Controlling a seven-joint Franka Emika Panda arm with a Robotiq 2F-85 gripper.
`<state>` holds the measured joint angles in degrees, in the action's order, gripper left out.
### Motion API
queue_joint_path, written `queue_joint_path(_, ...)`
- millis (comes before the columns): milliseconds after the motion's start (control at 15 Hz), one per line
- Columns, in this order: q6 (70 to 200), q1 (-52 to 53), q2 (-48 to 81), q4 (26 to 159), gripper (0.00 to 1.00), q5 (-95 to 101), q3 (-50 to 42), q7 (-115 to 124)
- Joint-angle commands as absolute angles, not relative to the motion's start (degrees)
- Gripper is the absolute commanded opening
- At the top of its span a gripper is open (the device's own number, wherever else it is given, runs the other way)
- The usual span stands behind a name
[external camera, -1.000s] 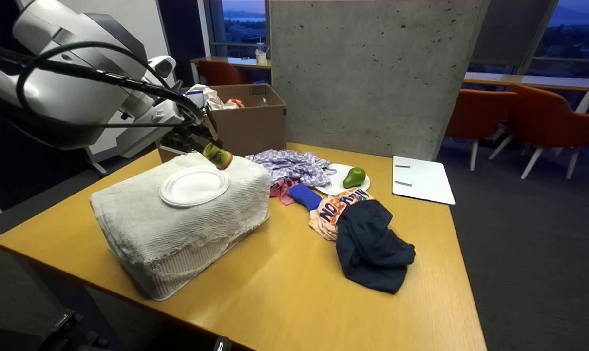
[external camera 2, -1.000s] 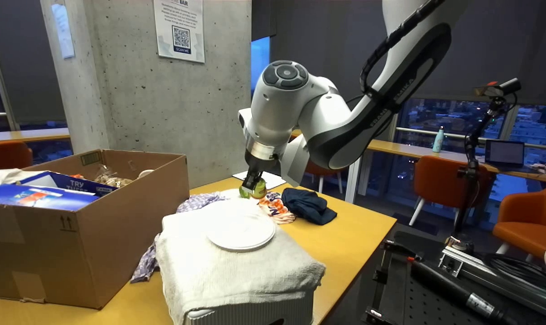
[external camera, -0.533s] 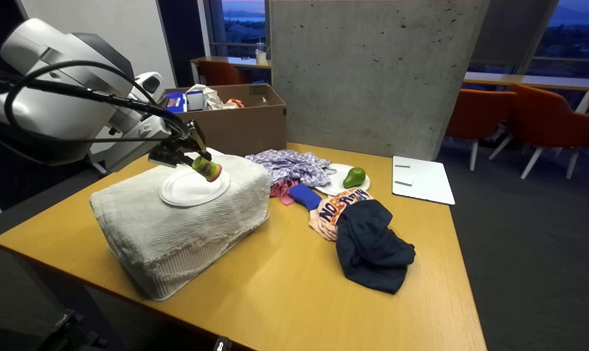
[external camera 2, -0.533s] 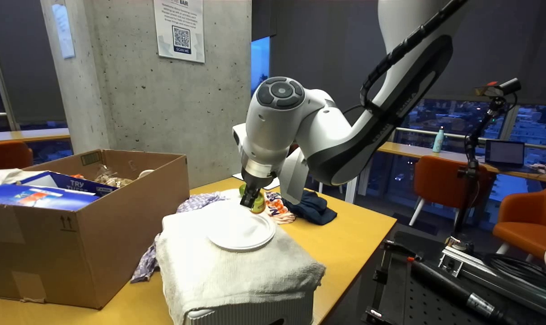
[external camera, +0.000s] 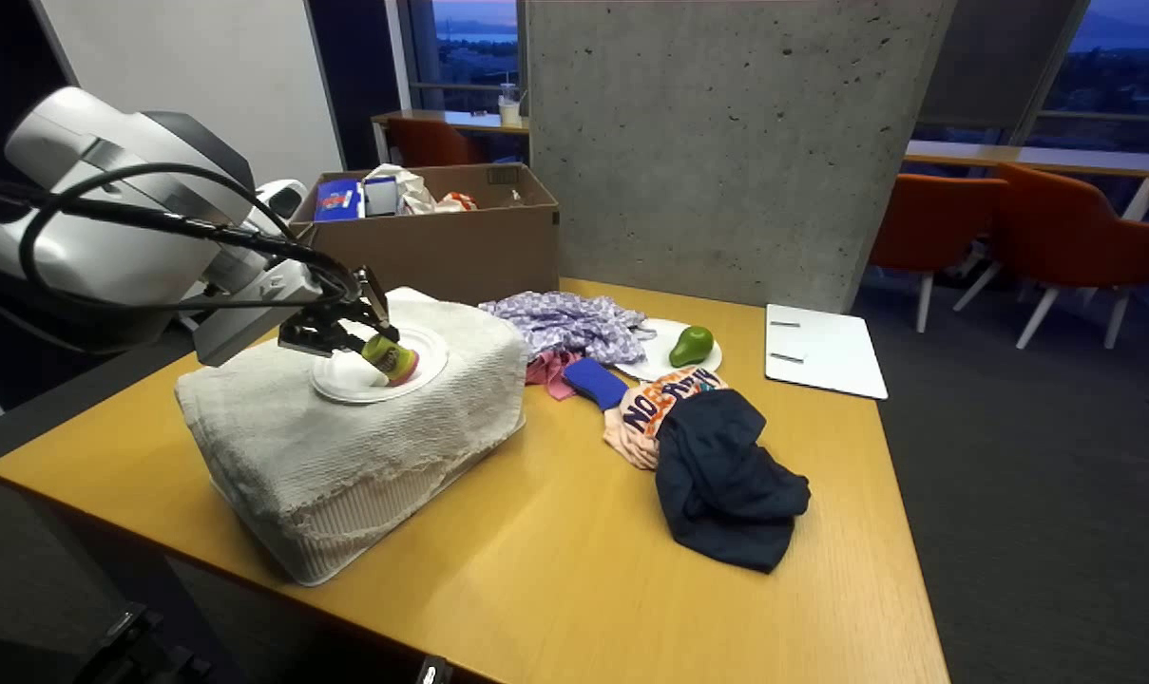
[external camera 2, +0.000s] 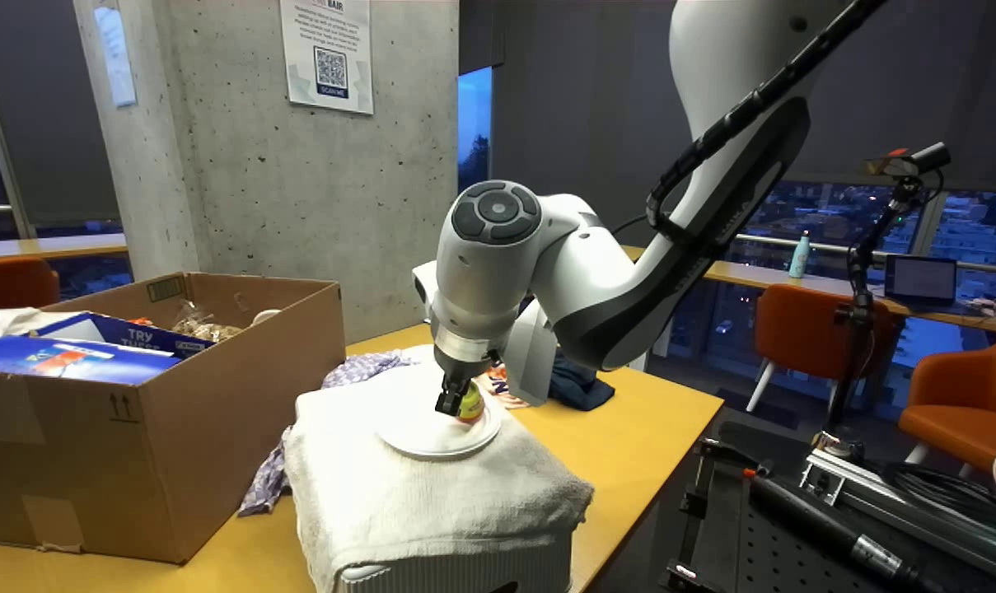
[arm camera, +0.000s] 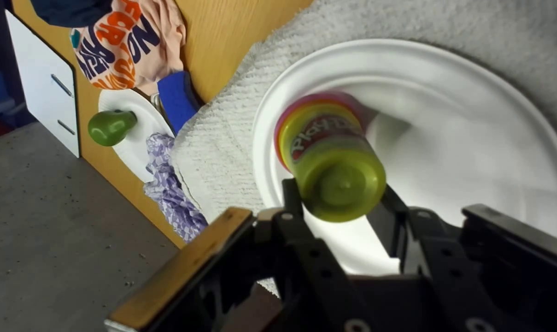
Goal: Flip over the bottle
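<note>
Pinching the bottle [arm camera: 331, 154] by its yellow-green end with the claw [arm camera: 340, 198], spread only to that width. Pointing the reddish end toward 11 o'clock in the wrist view, down at the 10 o'clock side of the white plate [arm camera: 471, 175]; hard to say if touching. Probably tilted to land reddish end down, probably using the plate as target.

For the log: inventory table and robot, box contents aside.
Cardboard box: 1, brown, on table
Ribbed container: 1, whitish, on table
Towel: 1, cream, over container
Plates: 2, white, on towel and table
Play-Doh tub: 1, yellow-green, tilted over towel's plate
Pear-shaped fruit: 1, green, on table's plate
Cloths: 4, lilac, pink, peach, navy, on table
Pad: 1, blue, among cloths
Board: 1, white, by table edge
Arm: 1, white, over table
Gripper: 1, black, around tub
</note>
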<state>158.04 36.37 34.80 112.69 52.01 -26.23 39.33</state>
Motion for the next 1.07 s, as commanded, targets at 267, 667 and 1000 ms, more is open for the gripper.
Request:
queue_joint_path(267, 153.36, 28.19, 32.28, 111.4, 0.86, 55.47, -16.19, 43.09)
queue_joint_path(667, 148.83, 23.21, 26.55, 111.96, 1.0, 54.31, -12.06, 43.56)
queue_joint_path(1000, 137.2, 14.51, 20.25, 109.87, 1.0, 36.66, -4.99, 36.34)
